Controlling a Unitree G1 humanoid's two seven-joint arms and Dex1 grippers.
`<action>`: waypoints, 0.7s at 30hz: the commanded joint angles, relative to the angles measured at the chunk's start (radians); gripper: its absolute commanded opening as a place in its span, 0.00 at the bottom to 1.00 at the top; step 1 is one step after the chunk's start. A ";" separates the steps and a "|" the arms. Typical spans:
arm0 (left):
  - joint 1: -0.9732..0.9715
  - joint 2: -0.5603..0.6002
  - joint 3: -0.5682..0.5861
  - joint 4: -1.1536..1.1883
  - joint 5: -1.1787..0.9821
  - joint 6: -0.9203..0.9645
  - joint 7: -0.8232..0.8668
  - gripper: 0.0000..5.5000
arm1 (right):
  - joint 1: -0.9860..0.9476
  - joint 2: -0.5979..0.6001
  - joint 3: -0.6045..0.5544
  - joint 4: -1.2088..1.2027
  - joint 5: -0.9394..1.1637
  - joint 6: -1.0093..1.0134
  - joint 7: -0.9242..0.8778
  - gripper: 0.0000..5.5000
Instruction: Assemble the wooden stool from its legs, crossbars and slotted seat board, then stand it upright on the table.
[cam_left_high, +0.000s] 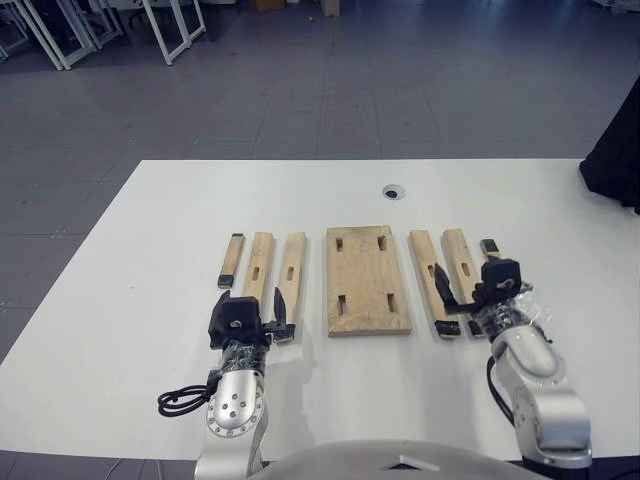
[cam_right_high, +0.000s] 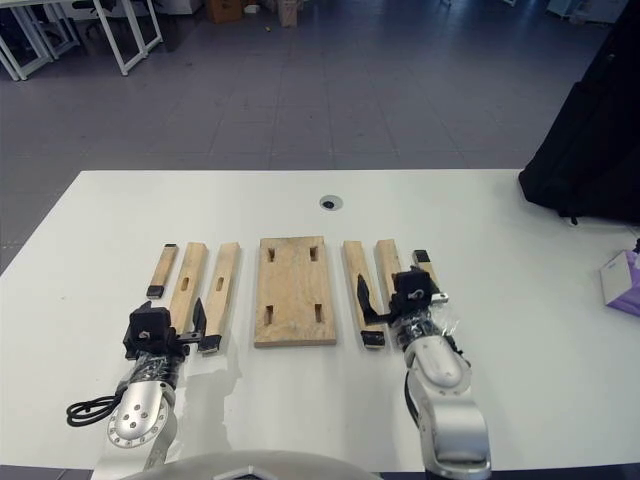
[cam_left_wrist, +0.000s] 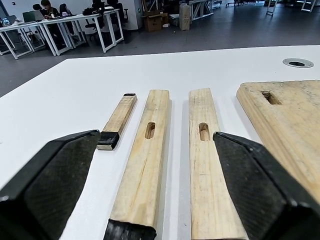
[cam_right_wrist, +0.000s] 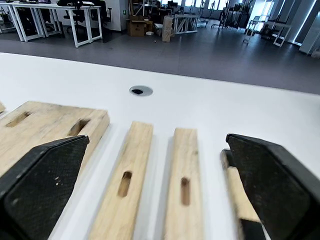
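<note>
**Head views.** The desk (cam_left_high: 140, 250) is white, with one cable port (cam_left_high: 393, 191) toward its far edge.
- Seat board (cam_left_high: 368, 281): one, lying flat at the desk's middle, with four slots.
- Legs: four, with one slot each.
  - The left outer leg (cam_left_high: 259, 268) and left inner leg (cam_left_high: 291, 268) lie side by side between the board and the left edge.
  - The right inner leg (cam_left_high: 430, 270) and right outer leg (cam_left_high: 460, 255) lie between the board and the right edge.
- Crossbars: two, short and dark-tipped.
  - The left crossbar (cam_left_high: 231, 261) lies outside the left legs.
  - The right crossbar (cam_left_high: 489, 246) lies outside the right legs and is partly hidden.
- The left hand (cam_left_high: 250, 315) sits toward the near edge, at the near ends of the left legs.
- The right hand (cam_left_high: 470, 290) sits over the near ends of the right legs.

**Left wrist view.** The hand is spread wide and holds nothing. Its pads (cam_left_wrist: 55, 180) flank the two slotted legs, and the crossbar lies beside them.

**Right wrist view.** This hand is also spread wide and empty. Both right legs lie between its pads (cam_right_wrist: 45, 175).

**Handling, as judged.**
- All the parts look like stiff, dry, light wood that is neither slippery nor fragile.
- You should take each leg across its narrow width near mid-length, keeping clear of the slot.
- You should take each crossbar at its middle, leaving the dark tips free.
- The board is likely too wide to span, so pinch it through its thickness at an edge.
</note>
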 joint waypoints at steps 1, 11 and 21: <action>-0.022 0.008 0.013 -0.002 0.002 0.004 -0.004 0.77 | -0.131 -0.062 -0.169 0.162 0.102 0.041 0.029 0.92; -0.046 0.021 0.024 0.003 -0.006 0.022 -0.021 0.77 | -0.232 -0.242 -0.253 0.495 0.184 0.102 0.161 0.92; -0.088 0.035 0.031 0.016 -0.004 0.040 -0.034 0.77 | -0.149 -0.262 -0.172 0.662 0.134 0.002 0.211 0.92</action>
